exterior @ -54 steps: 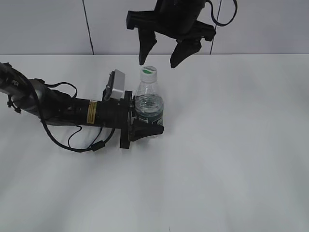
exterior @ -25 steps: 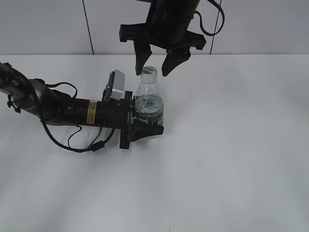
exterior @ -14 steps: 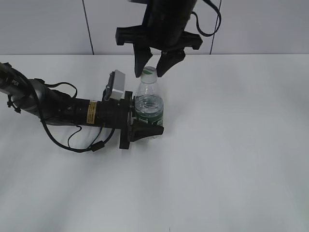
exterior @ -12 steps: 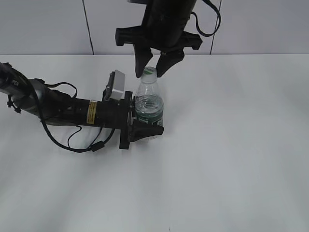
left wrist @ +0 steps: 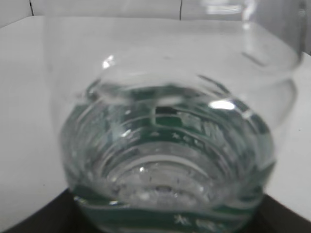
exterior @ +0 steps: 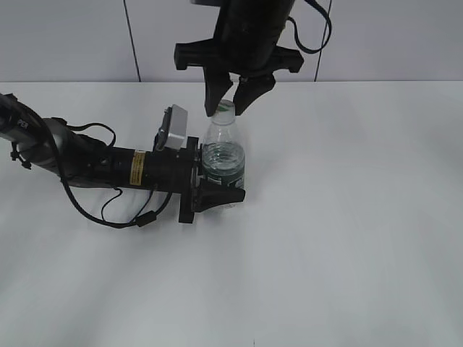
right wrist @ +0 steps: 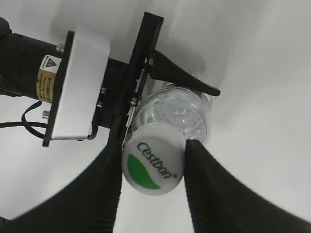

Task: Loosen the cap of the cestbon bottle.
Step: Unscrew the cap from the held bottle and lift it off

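The cestbon bottle (exterior: 223,163) stands upright on the white table, clear with a dark green label band. My left gripper (exterior: 217,189) is shut on its lower body from the left; the left wrist view shows the bottle (left wrist: 165,160) filling the frame. The white cap (right wrist: 153,165) with its green leaf mark sits on top, and a sliver of it shows in the exterior view (exterior: 227,107). My right gripper (exterior: 230,103) comes down from above, and its two black fingers (right wrist: 153,167) press against both sides of the cap.
The white table (exterior: 347,217) spreads around the bottle. A grey wall with dark seams (exterior: 130,40) stands behind. The left arm and its cable (exterior: 94,170) lie along the table at the left.
My right gripper came down and left over the bottle top, and its fingers narrowed from wide open onto the cap. The left gripper and bottle stayed still.
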